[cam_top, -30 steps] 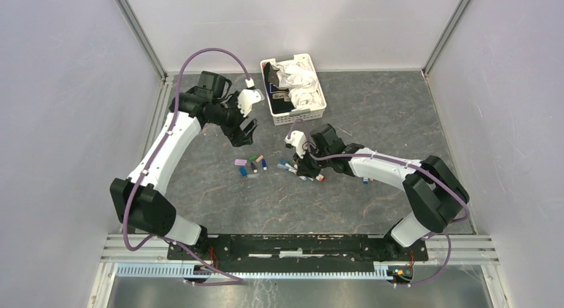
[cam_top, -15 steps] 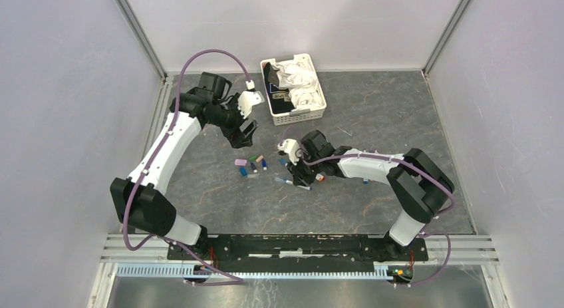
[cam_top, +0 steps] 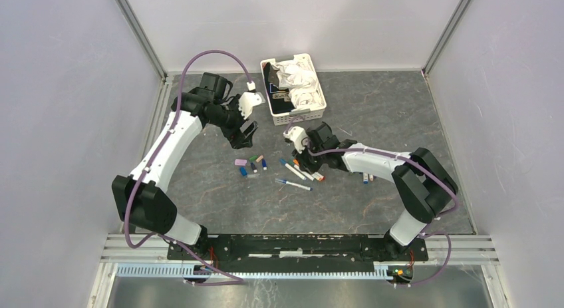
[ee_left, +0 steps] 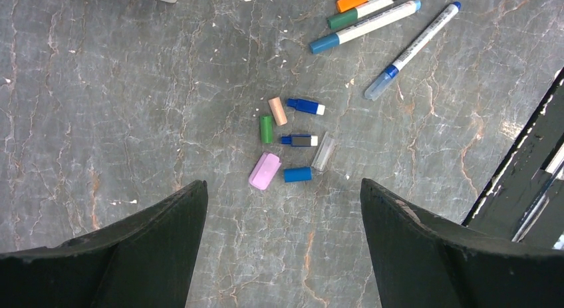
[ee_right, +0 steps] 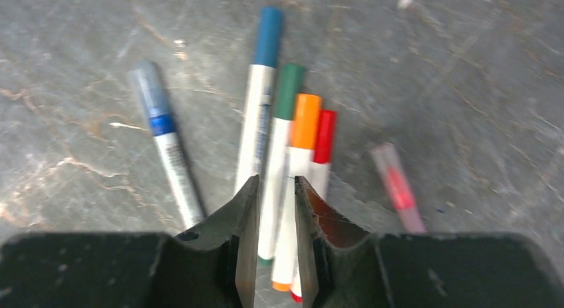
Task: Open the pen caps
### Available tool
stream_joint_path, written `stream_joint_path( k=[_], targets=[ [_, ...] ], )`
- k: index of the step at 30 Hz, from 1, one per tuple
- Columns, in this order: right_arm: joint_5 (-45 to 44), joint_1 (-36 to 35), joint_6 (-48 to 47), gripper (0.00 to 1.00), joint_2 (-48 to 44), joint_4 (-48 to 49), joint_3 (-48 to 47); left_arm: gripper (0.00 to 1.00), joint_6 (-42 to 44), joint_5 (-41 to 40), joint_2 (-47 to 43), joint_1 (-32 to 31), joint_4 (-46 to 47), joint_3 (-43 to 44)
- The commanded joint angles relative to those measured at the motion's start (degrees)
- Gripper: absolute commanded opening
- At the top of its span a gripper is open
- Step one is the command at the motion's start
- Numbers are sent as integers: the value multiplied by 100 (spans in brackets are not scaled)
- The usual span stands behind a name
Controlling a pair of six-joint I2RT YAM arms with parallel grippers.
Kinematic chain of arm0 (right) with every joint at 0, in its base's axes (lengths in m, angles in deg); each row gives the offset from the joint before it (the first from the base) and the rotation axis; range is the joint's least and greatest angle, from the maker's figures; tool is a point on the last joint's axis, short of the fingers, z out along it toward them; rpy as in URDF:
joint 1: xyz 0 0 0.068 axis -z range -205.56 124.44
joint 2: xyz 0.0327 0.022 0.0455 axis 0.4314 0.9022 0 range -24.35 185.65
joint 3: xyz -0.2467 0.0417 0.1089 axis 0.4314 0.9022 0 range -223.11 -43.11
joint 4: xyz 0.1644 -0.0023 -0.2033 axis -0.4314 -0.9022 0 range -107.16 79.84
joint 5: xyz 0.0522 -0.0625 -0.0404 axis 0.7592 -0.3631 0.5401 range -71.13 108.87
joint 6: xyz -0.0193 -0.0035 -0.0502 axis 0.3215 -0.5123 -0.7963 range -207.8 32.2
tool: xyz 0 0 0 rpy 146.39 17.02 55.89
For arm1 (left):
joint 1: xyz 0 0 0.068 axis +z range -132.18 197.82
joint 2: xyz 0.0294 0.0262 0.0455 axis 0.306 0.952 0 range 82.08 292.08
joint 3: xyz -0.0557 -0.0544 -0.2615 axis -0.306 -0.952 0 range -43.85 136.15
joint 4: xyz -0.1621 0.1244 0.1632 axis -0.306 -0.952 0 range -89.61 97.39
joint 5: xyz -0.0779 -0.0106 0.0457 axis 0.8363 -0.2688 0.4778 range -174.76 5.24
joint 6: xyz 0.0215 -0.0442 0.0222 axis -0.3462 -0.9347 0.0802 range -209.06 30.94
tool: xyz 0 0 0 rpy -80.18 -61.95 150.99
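Pen caps: short loose cylinders lying flat in a tight cluster at mid-frame of the left wrist view. They are a pink cap, a blue cap just beside it, a green cap, a tan cap and a clear cap.
Pens: white barrels with coloured ends. At the centre of the right wrist view a blue pen, green pen, orange pen and red pen lie fanned side by side. A clear-capped pen lies to their left.
Left fingers: spread wide, holding nothing, above the cap cluster.
Right fingers: a narrow gap between them, nothing gripped, over the barrels' near ends.
Counter: grey and marbled. In the top view the caps lie left of the pens at centre.
Basket: white and slotted, upper centre of the top view.
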Motion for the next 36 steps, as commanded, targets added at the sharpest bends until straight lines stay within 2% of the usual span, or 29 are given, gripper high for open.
stream_joint_path(
  k=[1,9,26,28,31,36],
  targets=[
    [-399,294,97,29,-342,165,62,89,294,106,-68,6,-80,59],
    [-350,385,-12,24,-120,146,222,89,279,137,-12,10,-80,105],
    [-501,382,-150,19,226,19,311,89,332,265,-28,8,-168,109],
    [-418,377,-206,14,234,-23,287,90,360,347,-16,5,-192,64],
    [-219,404,-214,0,85,-51,196,100,659,658,-60,6,-341,-111],
    [361,488,-16,0,-518,-148,-199,100,1357,1285,-278,-3,-507,-434]
  ],
)
